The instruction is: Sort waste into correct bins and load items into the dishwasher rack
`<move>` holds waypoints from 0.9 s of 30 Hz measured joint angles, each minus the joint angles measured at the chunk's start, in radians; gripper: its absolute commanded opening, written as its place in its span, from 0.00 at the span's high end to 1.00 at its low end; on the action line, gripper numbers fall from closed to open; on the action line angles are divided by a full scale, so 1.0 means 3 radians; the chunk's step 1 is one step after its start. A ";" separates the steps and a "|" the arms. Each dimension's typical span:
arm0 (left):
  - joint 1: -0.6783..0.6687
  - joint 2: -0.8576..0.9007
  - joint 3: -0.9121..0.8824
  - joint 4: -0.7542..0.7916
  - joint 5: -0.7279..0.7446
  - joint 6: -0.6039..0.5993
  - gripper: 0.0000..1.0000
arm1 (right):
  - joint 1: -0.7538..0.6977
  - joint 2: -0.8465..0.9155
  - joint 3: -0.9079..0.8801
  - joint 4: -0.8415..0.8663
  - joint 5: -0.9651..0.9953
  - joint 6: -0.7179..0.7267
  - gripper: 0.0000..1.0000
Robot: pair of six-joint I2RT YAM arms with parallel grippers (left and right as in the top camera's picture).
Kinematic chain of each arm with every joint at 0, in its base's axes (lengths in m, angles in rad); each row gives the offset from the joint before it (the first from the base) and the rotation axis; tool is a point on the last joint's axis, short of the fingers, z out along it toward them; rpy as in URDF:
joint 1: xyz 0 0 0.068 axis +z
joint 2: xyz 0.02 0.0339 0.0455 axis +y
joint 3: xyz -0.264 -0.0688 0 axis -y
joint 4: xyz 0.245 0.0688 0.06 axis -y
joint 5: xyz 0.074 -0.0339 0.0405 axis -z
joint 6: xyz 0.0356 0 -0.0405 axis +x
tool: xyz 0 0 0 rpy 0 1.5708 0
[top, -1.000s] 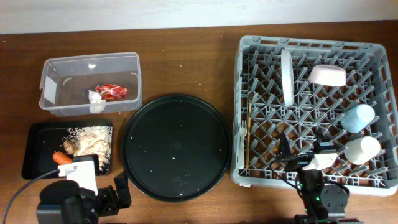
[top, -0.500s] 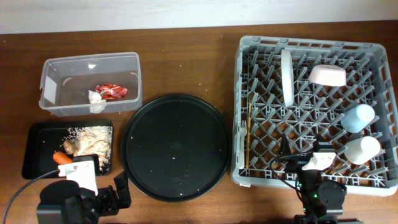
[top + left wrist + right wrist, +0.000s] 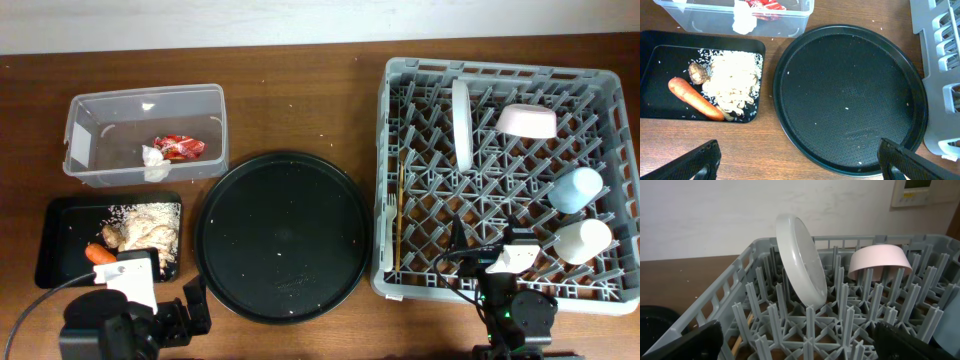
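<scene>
The clear tub (image 3: 100, 110) holds the red wrapper (image 3: 180, 147) and white tissue (image 3: 153, 160). The shallow black tray (image 3: 58, 215) holds beige food scraps (image 3: 735, 87), the carrot (image 3: 695, 99) and a brown scrap (image 3: 698, 72). The grey dishwasher rack (image 3: 510, 70) holds the white plate (image 3: 800, 257) on edge, the pink bowl (image 3: 879, 259), the blue cup (image 3: 576, 189), the white cup (image 3: 583, 240), chopsticks (image 3: 400, 215) and the fork (image 3: 388, 212). My left gripper (image 3: 800, 162) is open and empty by the table's front edge. My right gripper (image 3: 800, 340) is open and empty over the rack's front.
A large round black tray (image 3: 283, 235) lies between the bins and the rack, with only a few crumbs on it. A white wall runs behind the table's far edge. Both arm bases sit at the front edge.
</scene>
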 measured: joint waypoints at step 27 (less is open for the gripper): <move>0.0000 -0.1141 -0.2038 0.2028 -0.0083 0.0098 0.00 | 0.0003 0.0000 0.0000 0.0000 0.0001 -0.0001 0.02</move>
